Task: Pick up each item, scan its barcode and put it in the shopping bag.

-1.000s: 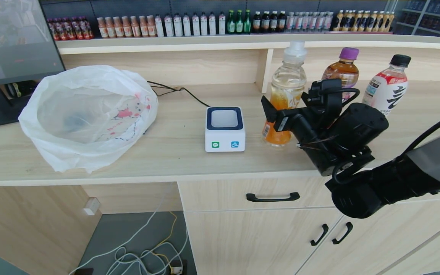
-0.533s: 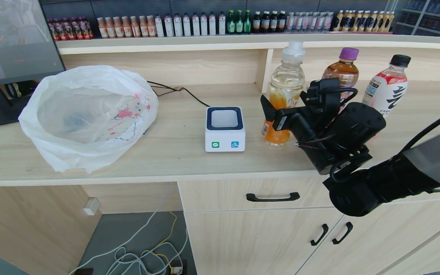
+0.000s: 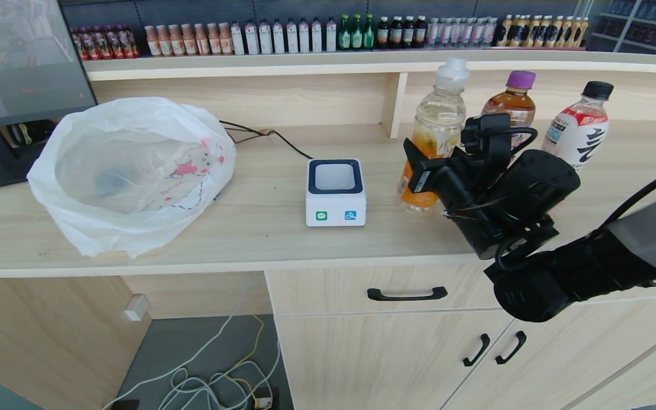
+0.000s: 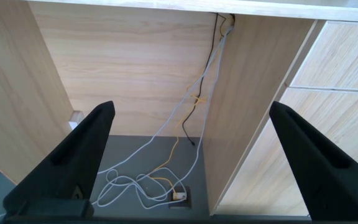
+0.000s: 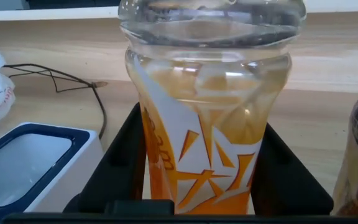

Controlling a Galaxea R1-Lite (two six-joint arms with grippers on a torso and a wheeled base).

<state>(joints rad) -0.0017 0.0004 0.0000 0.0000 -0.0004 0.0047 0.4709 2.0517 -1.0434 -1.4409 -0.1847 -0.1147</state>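
A clear bottle of orange drink with a white cap (image 3: 436, 128) leans slightly, its base just at the counter right of the white scanner (image 3: 335, 192). My right gripper (image 3: 427, 171) is shut on the bottle's lower half. In the right wrist view the bottle (image 5: 207, 137) sits between the black fingers (image 5: 120, 165), with the scanner (image 5: 23, 162) beside it. The white shopping bag (image 3: 131, 171) gapes open on the counter's left. My left gripper (image 4: 191, 162) hangs open below the counter with nothing in it, facing floor cables.
A purple-capped tea bottle (image 3: 515, 99) and a black-capped white-labelled bottle (image 3: 578, 128) stand behind my right arm. A monitor (image 3: 20, 62) stands at the far left. A black cable (image 3: 265, 136) runs to the scanner. Drawers sit under the counter edge.
My right gripper and the orange drink bottle have shifted a little to the right and up, and the bottle now leans. The bag, the scanner and the other bottles have not moved.
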